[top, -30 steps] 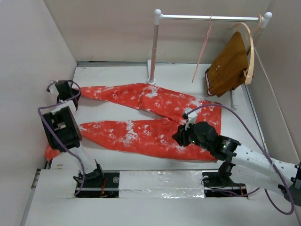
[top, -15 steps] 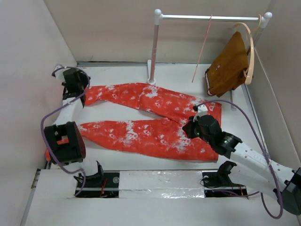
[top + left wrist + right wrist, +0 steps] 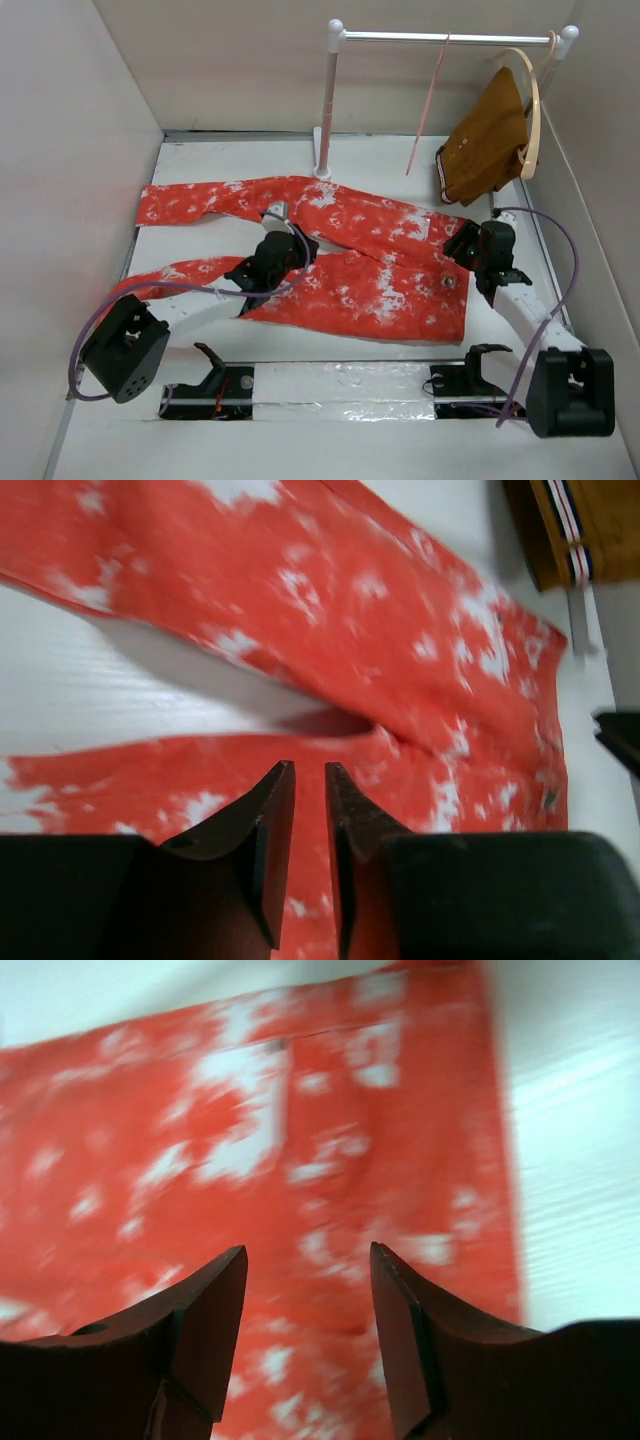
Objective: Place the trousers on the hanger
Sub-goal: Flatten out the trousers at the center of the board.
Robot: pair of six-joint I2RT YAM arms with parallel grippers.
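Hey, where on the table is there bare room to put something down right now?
Bare: the far strip of table between the trousers and back wall, left of the rack post; also the wedge between the two legs. Crowded: the right edge, where the right gripper sits by the waistband.

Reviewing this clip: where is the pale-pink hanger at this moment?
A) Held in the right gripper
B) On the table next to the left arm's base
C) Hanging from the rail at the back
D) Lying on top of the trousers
C: the hanger hangs from the rail at the back, well clear of the trousers, which lie spread on the table.
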